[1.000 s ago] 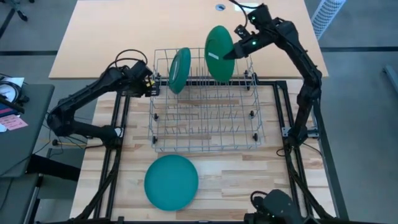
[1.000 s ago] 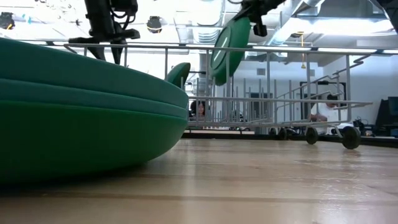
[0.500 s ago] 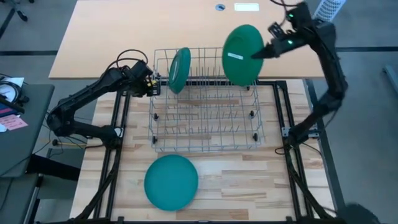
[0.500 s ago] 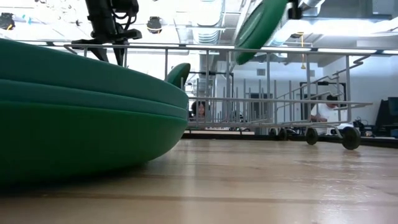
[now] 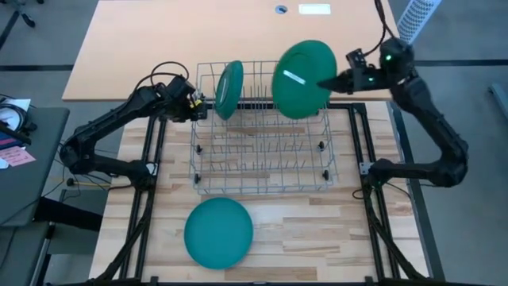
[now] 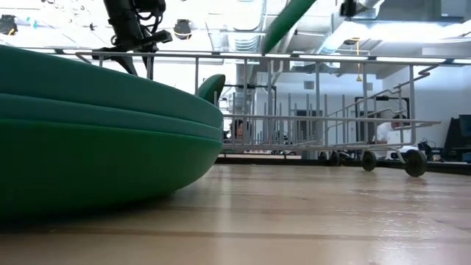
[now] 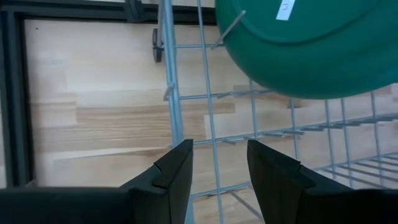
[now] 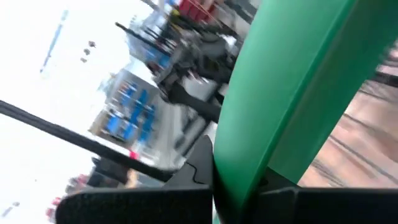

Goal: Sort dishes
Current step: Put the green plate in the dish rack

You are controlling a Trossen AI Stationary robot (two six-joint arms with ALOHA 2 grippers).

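Above the rack (image 5: 262, 135), round green plate (image 5: 302, 70) pinched in right gripper (image 5: 327, 80); left gripper (image 7: 219, 168) parted.

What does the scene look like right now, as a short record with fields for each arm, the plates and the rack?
right gripper: fingers shut on the green plate, held in the air above the rack's far right part
left gripper: fingers open, empty, at the rack's far left corner
wire rack: on the wooden table
teal plate in rack: standing on edge, far left part
teal plate on table: lying in front of the rack
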